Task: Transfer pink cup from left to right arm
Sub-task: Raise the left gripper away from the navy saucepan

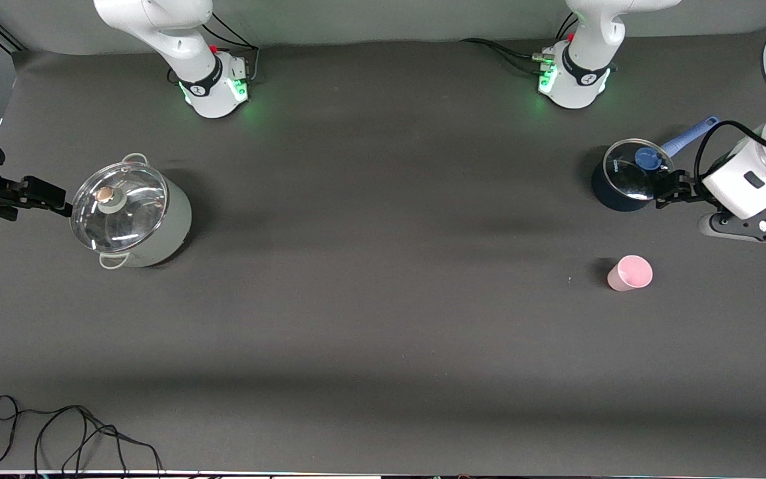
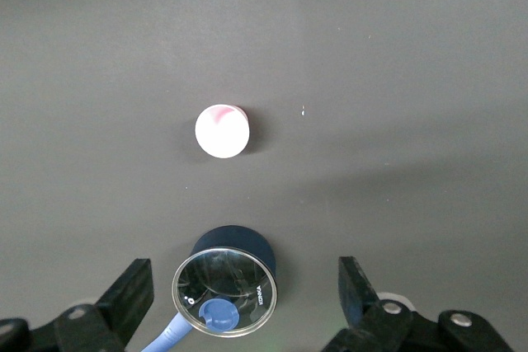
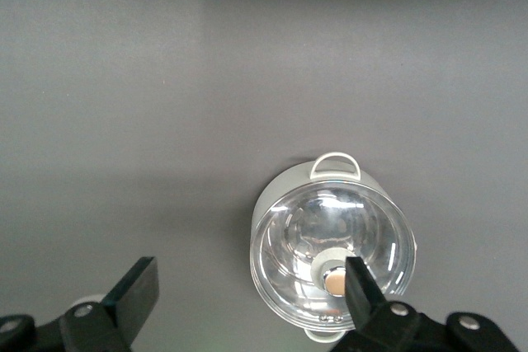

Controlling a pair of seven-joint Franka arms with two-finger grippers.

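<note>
Front view: you look down on a dark grey bench (image 1: 383, 332) with both arm bases along the edge farthest from the camera. The pink cup (image 1: 630, 273) stands upright on the bench toward the left arm's end, alone, with nothing touching it. A small dark blue saucepan (image 1: 626, 176) with a glass lid and blue handle sits farther from the camera than the cup, close to the same end. A larger pale pot (image 1: 131, 213) with a glass lid stands toward the right arm's end.

The left gripper (image 1: 665, 189) hangs over the bench edge at its own end, just beside the saucepan. In the left wrist view its fingers (image 2: 128, 290) are spread wide and carry nothing, with the cup in sight between and ahead of them. The right gripper (image 1: 40, 194) hovers at the other end, next to the pale pot. Its fingers (image 3: 136, 286) are likewise parted and empty; that arm waits.

No pickup has begun, judging by how things lie. The cup looks like thin, stiff plastic: probably very light, smooth and easy to tip or squeeze out of shape. You would likely do best closing across the wall near the rim, gently, leaving the lower wall free for the right gripper to take.
</note>
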